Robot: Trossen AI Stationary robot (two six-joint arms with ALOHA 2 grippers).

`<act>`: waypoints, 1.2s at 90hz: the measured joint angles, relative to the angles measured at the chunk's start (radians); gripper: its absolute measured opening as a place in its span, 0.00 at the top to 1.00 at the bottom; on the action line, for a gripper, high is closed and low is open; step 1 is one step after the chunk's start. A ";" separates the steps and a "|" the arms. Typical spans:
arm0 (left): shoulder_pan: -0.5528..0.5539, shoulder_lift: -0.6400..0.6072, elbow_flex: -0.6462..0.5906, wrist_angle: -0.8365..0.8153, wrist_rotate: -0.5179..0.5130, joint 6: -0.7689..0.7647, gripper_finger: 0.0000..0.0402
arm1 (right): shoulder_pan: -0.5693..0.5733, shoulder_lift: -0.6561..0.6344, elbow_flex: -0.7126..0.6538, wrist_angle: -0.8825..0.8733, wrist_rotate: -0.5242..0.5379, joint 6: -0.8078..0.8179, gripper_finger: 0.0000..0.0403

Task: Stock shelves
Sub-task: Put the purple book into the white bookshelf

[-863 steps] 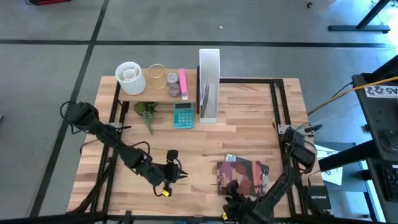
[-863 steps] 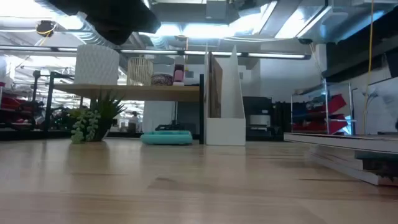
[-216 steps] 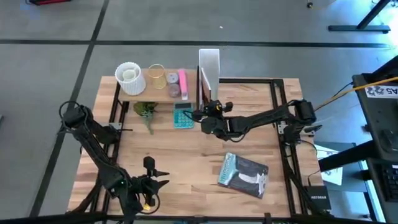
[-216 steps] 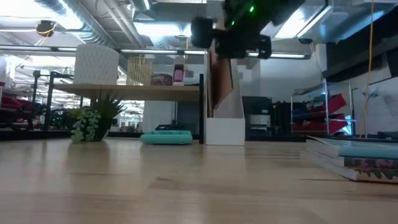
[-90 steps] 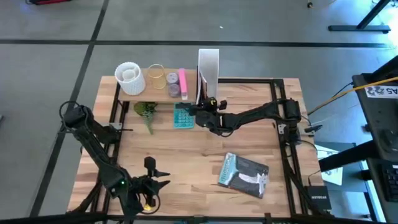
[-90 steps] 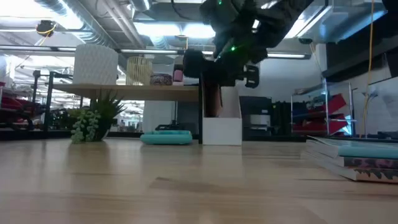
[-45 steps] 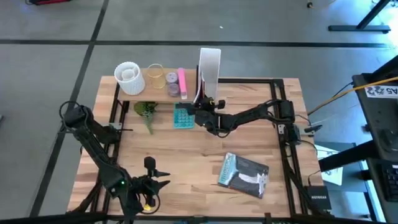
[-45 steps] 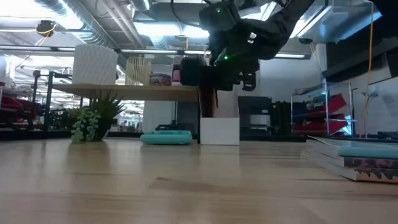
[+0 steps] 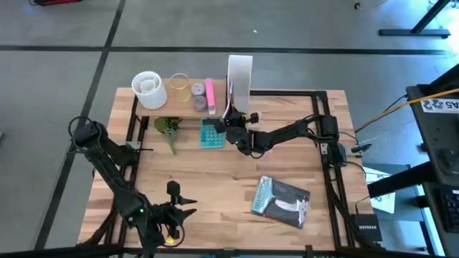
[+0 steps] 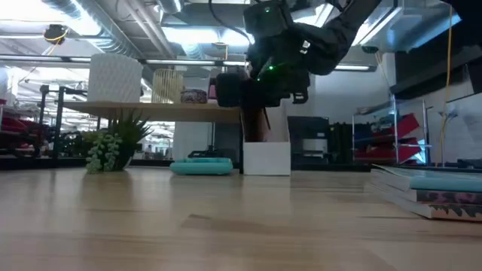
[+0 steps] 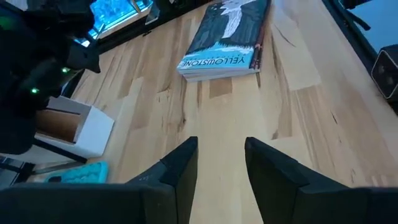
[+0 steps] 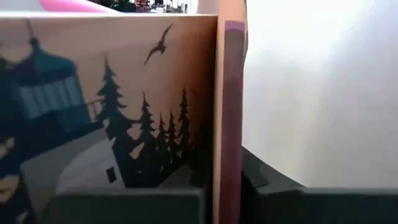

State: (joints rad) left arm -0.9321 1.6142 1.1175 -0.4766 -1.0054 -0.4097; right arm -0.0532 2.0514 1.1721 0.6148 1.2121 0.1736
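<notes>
Shelves' white file box (image 9: 239, 72) receiving book (image 12: 227, 112) — right pincer (image 9: 233, 133) gripping it, now sinking lower into box than second ago. Left pincer (image 11: 219, 162) waiting open over bench (image 9: 215, 179); more books (image 9: 281, 201) remaining.

Looks like a robotics lab or workshop hall: bare grey concrete floor (image 9: 64, 72), exposed ceiling ducts (image 10: 113, 19) with strip lights, equipment racks (image 10: 388, 139) behind a black-railed wooden desk (image 9: 222, 183).
</notes>
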 joint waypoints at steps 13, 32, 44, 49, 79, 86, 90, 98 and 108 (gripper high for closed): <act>0.000 0.000 0.000 -0.001 0.000 -0.001 0.71 | 0.009 0.000 0.000 0.095 -0.003 -0.121 0.97; 0.000 0.000 0.000 -0.001 0.000 -0.002 0.71 | 0.036 -0.001 0.002 0.123 0.077 -0.154 0.98; 0.000 0.000 0.000 -0.001 0.000 -0.007 0.71 | 0.044 -0.001 0.003 0.120 0.076 -0.141 0.97; 0.000 0.000 0.000 -0.001 0.000 -0.007 0.71 | 0.047 -0.001 0.003 0.121 0.076 -0.132 0.96; 0.000 0.000 0.000 -0.002 0.000 -0.010 0.71 | 0.055 -0.001 0.003 0.130 0.099 -0.124 0.93; 0.000 0.000 0.000 -0.002 0.000 -0.010 0.71 | 0.055 -0.001 0.003 0.144 0.092 -0.124 0.93; 0.000 0.000 0.000 -0.002 0.000 -0.010 0.71 | 0.054 -0.001 0.003 0.144 0.082 -0.125 0.93; 0.000 0.000 0.000 -0.002 0.000 -0.010 0.71 | 0.054 -0.002 0.003 0.150 0.079 -0.138 0.93; 0.000 0.000 0.000 -0.002 0.000 -0.010 0.71 | 0.066 -0.002 0.003 0.174 0.077 -0.211 0.93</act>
State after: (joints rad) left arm -0.9321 1.6142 1.1175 -0.4782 -1.0050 -0.4198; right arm 0.0124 2.0497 1.1751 0.7892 1.2894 -0.0373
